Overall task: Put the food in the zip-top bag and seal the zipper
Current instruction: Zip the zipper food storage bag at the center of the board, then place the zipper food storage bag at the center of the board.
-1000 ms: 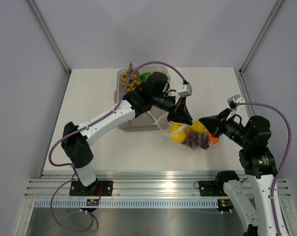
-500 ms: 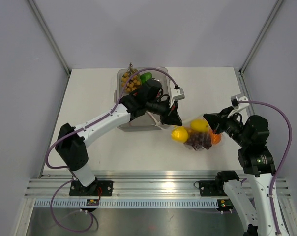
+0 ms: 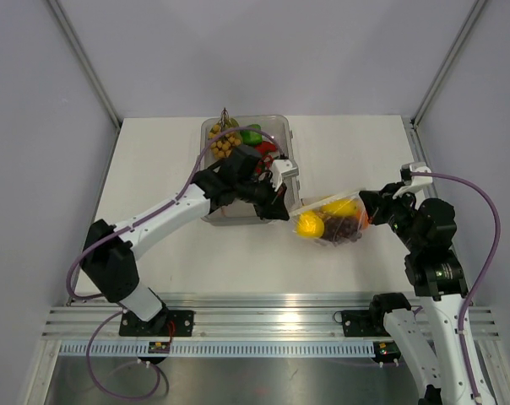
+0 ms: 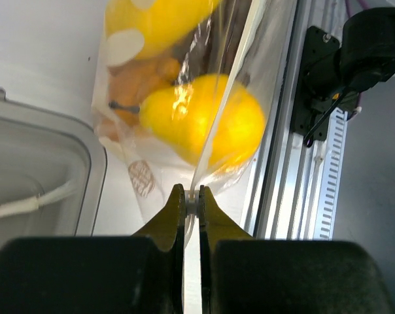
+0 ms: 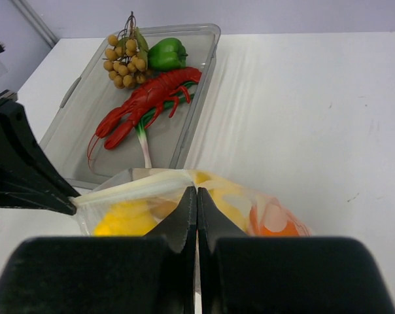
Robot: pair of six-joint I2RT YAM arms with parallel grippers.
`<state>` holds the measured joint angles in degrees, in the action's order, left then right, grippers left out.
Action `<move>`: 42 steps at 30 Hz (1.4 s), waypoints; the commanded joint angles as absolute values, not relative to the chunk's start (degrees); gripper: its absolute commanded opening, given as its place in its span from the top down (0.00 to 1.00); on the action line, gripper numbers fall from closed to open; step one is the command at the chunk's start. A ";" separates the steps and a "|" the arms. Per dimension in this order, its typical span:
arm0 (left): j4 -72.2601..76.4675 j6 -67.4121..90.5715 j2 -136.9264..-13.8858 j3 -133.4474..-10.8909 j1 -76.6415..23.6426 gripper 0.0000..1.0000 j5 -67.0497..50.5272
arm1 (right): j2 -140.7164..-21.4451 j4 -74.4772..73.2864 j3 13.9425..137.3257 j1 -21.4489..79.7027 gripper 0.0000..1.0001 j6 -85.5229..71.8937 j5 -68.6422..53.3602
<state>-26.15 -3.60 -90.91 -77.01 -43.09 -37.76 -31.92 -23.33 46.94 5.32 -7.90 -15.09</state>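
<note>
The left gripper [image 4: 192, 196] is seen closed, its fingertips pinched on the thin top edge of the zip-top bag [image 4: 138, 167] at the end nearest the tray [image 5: 206, 65]. The right gripper [image 5: 197, 193] is likewise closed, and the opposite end of the same edge is clamped between its tips. Between the two grips the zipper [image 5: 129, 191] is drawn out as a pale, straight strip; whether it is pressed shut along its length cannot be told. Below that strip the dotted clear bag is filled: a yellow pear [image 4: 207, 124] is pressed against the plastic near the left grip, an orange [image 5: 276, 226] is lodged at the right end, and dark grapes [image 3: 346, 226] are packed between them. The bag is located just to the right of the tray, over the white table [image 5: 302, 98]. In the tray a red lobster [image 5: 145, 101], a green pepper [image 5: 166, 53] and a cluster of tan berries [image 5: 122, 59] are laid
</note>
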 commanded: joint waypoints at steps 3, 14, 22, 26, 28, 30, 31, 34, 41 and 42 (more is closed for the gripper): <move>-33.83 -5.62 -84.38 -72.60 -41.75 1.00 -30.86 | -31.55 -13.97 48.43 5.01 1.00 -6.50 -7.73; -33.05 -1.85 -76.29 -65.30 -41.57 1.00 -28.13 | -32.52 -14.41 48.52 4.92 1.00 -7.30 -8.88; -29.02 1.93 -78.21 -70.21 -41.84 1.00 -32.08 | -32.43 -16.52 48.25 4.92 1.00 -7.38 -7.47; -26.02 4.65 -80.59 -74.00 -41.92 1.00 -31.55 | -32.25 -18.36 48.60 5.01 1.00 -8.26 -2.05; -24.88 5.62 -82.08 -76.28 -42.54 1.00 -30.85 | -32.17 -19.42 48.87 5.01 1.00 -8.44 -0.27; -24.87 5.80 -85.59 -81.11 -43.85 1.00 -30.76 | -32.60 -19.25 48.96 5.01 1.00 -8.79 2.89; -25.05 5.63 -86.91 -82.86 -44.29 1.00 -30.67 | -32.87 -18.90 49.04 5.01 1.00 -9.05 3.68; -24.61 4.84 -93.15 -91.56 -45.18 1.00 -30.50 | -34.45 -16.88 49.39 5.01 1.00 -9.32 7.37; -23.83 0.88 -107.92 -114.23 -44.74 1.00 -27.70 | -42.09 -2.32 50.88 5.01 1.00 1.46 19.59; -23.04 0.70 -110.19 -117.48 -44.48 1.00 -27.69 | -43.23 -1.24 52.45 4.92 1.00 2.54 20.21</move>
